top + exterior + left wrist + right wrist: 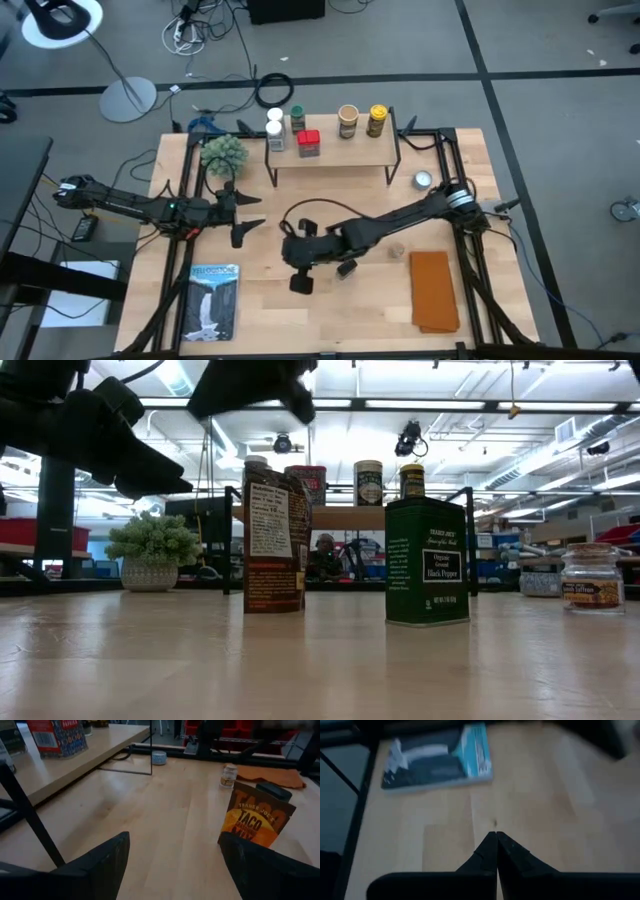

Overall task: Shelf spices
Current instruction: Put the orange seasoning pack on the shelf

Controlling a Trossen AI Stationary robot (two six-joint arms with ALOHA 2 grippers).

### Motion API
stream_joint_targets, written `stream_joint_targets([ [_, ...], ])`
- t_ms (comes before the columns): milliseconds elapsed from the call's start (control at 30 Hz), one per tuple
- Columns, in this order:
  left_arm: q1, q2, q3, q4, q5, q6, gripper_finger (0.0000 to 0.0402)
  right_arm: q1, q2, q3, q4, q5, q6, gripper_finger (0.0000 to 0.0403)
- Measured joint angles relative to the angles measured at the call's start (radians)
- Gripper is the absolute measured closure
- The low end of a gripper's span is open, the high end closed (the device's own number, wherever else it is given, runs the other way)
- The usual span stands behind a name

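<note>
- Six spices stand on the shelf (330, 152) at the far side of my table (380, 300): two white-cap jars (275, 132), a green-cap jar (297, 118), a red tin (308, 143), a tan can (348, 121) and a yellow-cap jar (377, 120).
- From above, I see my left gripper (243, 212) near the left side of the table, in front of the fuzzy plant (224, 153).
- Its two fingers (100, 865) are spread wide, and there is nothing between them.
- Past those fingers, I see the orange taco packet (256, 821) standing up on the table.
- A black box (274, 791) is right behind the packet, and a small jar (229, 775) stands farther off.
- My right gripper (496, 851) is over the middle of the table, pointing toward the front-left part.
- Its fingers are pressed tight together and hold nothing.
- In the right wrist view, I see bare wood under it and a blue book (440, 757) lying flat farther on.
- From the low view, the packet (274, 535) and a dark green pepper tin (427, 561) stand side by side, apart from each other.
- A little jar (592, 575) with a brown label sits off to the right there.
- An orange cloth (434, 290) lies flat on the right side of the table.
- A flat round silver tin (423, 180) sits just right of the shelf.
</note>
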Motion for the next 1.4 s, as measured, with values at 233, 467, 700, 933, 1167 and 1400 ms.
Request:
stream_joint_targets([
  [233,0.0,0.0,0.0,-0.006,0.008,-0.008,0.0085,-0.002,0.119,0.138,-0.221,-0.027,0.045,0.0403],
  [467,0.0,0.0,0.0,-0.005,0.008,-0.008,0.0085,0.006,0.126,0.133,-0.31,0.12,0.063,0.0403],
  [700,0.0,0.001,0.0,-0.006,0.008,-0.008,0.0085,0.012,0.125,0.132,-0.488,0.092,0.166,0.0403],
  [933,0.0,0.001,0.0,-0.005,0.008,-0.007,0.0085,0.038,0.123,0.132,-0.599,0.182,0.212,0.0403],
  [1167,0.0,0.0,0.0,0.001,0.008,-0.01,0.0085,0.005,0.123,0.132,-0.6,0.232,0.179,0.0403],
  [1400,0.0,0.0,0.0,0.001,0.008,-0.009,0.0085,-0.044,0.121,0.132,-0.602,0.358,0.096,0.0403],
])
